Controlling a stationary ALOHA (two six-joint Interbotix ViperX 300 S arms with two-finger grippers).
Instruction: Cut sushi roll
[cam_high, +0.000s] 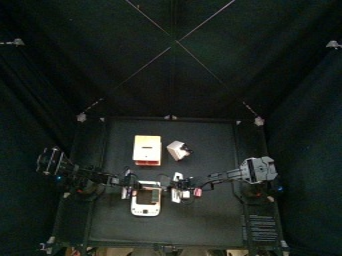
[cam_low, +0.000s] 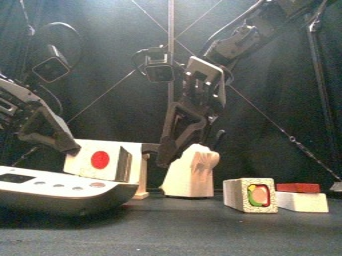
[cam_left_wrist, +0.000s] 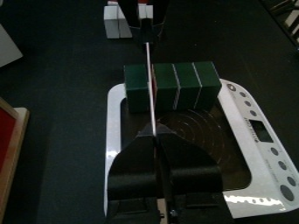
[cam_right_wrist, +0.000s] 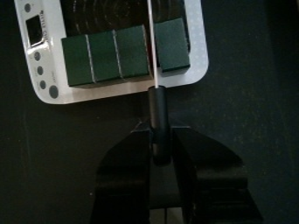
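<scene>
A dark green sushi roll lies across a white board that has a row of buttons along one side. My right gripper is shut on the black handle of a knife. Its thin blade stands in the gap between one end piece and the other three segments. In the left wrist view the blade crosses the roll edge-on and ends between my left gripper's fingertips. That gripper hangs shut over the board's near edge. I see the blade's tip between its jaws.
A white, red and wood box and a small pale block sit behind the board. In the front view, a cut sushi piece and a red-topped piece lie at the right. Black curtains ring the table.
</scene>
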